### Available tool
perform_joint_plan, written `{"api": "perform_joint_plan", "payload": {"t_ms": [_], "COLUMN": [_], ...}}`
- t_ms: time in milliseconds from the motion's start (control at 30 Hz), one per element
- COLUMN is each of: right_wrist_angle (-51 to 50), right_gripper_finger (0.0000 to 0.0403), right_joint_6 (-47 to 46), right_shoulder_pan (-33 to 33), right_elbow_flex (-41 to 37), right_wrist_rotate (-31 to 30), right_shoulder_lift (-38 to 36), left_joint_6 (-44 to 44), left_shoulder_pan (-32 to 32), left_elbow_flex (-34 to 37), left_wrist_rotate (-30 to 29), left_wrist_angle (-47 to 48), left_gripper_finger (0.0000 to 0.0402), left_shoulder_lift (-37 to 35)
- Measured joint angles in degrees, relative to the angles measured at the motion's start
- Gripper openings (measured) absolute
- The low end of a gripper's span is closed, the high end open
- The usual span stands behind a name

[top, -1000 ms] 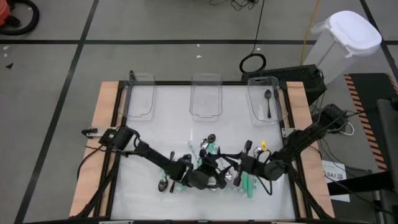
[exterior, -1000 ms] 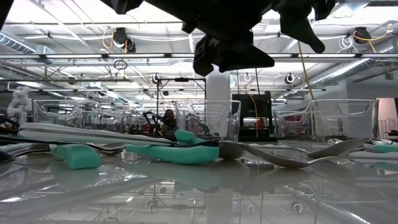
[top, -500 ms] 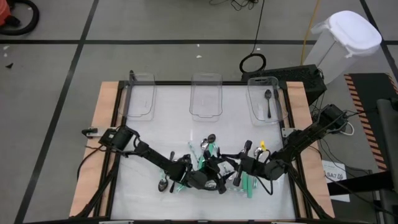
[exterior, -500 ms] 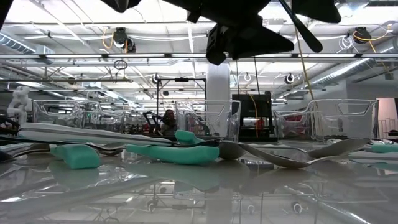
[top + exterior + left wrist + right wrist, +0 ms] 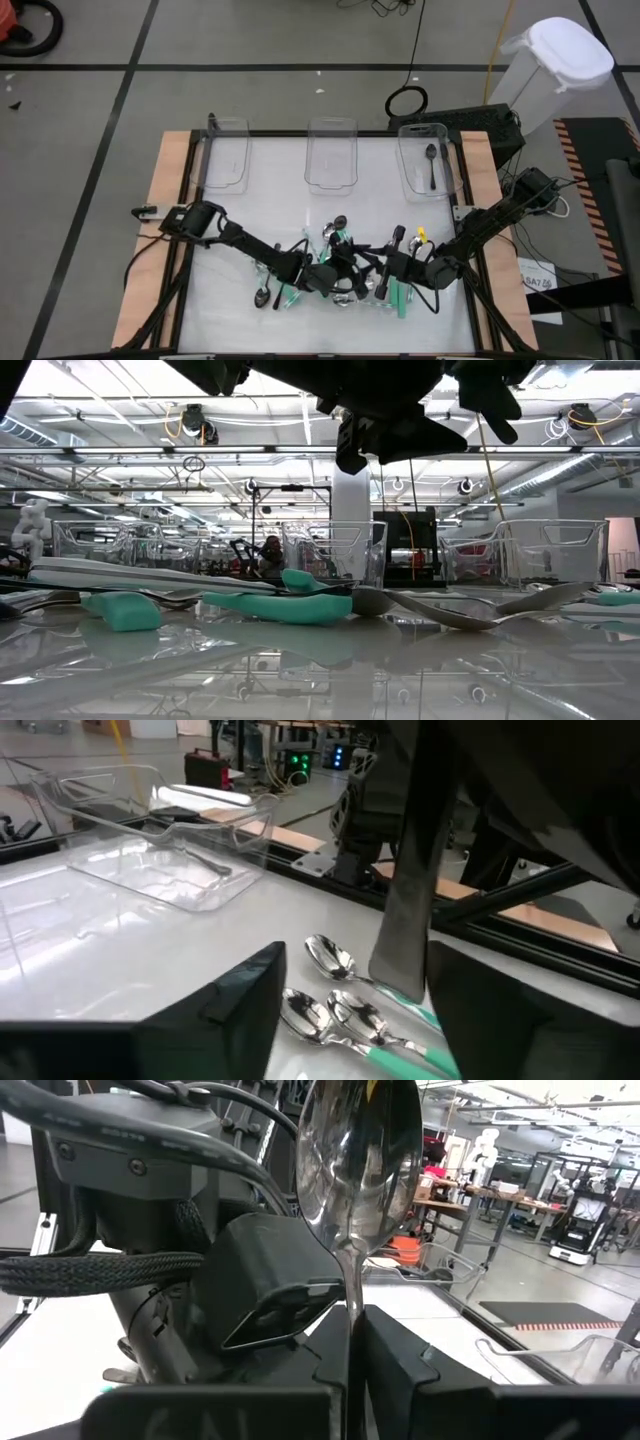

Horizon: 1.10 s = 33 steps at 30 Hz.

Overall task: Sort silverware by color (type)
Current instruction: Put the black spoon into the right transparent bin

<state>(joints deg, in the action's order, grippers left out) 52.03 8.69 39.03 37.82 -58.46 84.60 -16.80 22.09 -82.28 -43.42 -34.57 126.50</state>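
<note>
Gleaming white table [image 5: 260, 215], workshop behind

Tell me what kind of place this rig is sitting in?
Most likely a robotics lab or workshop hall. The low view shows an open ceiling with pipes and hanging lights and a white humanoid robot standing far back; the right wrist view shows workbenches with more machines behind.

This is a robotics lab in a large open industrial hall. Ceiling beams [image 5: 560, 452] carry strip lights over workbenches [image 5: 470, 1210], a white humanoid robot [image 5: 30, 525] stands at one side, and black lines [image 5: 120, 95] mark the grey floor.
</note>
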Motion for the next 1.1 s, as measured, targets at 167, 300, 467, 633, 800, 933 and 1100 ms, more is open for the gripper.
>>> {"api": "perform_joint_plan", "payload": {"t_ms": [167, 300, 467, 633, 800, 933, 1100], "right_wrist_angle": [-0.1, -0.2, -0.5, -1.0, -7.0, -17.2, -30.0], "right_gripper_finger": [0.0013, 0.0013, 0.0025, 0.0073, 0.0122, 0.0147, 0.0159], "right_joint_6": [0.6, 0.8, 0.7, -0.3, -1.8, -7.2, -17.1], "right_shoulder_pan": [0.0, 0.0, 0.1, 0.4, 1.6, 2.9, 3.1], "right_elbow_flex": [0.0, 0.0, 0.0, 0.0, 0.0, 0.0, 0.0], "right_wrist_rotate": [-0.1, -0.3, 0.1, -0.1, 0.0, 0.4, 9.7], "right_shoulder_lift": [0.0, 0.0, 0.0, -0.1, -2.6, -6.6, -11.9], "left_joint_6": [0.5, 0.7, 2.3, 2.8, 2.2, 1.4, 1.4], "left_shoulder_pan": [0.0, 0.0, 0.2, 0.3, 0.6, 0.5, -0.1], "left_elbow_flex": [0.0, 0.0, 0.0, 0.0, 0.0, 0.0, 0.0], "left_wrist_rotate": [0.0, 0.1, -0.1, -0.1, 1.1, 5.7, 12.0], "left_wrist_angle": [0.0, 0.0, 0.3, 1.5, 3.9, 7.3, 11.3], "left_gripper_finger": [0.0149, 0.0073, 0.0009, 0.0006, 0.0005, 0.0004, 0.0004], "left_shoulder_lift": [0.0, 0.0, 0.0, 0.0, -0.3, -1.8, -2.5]}}
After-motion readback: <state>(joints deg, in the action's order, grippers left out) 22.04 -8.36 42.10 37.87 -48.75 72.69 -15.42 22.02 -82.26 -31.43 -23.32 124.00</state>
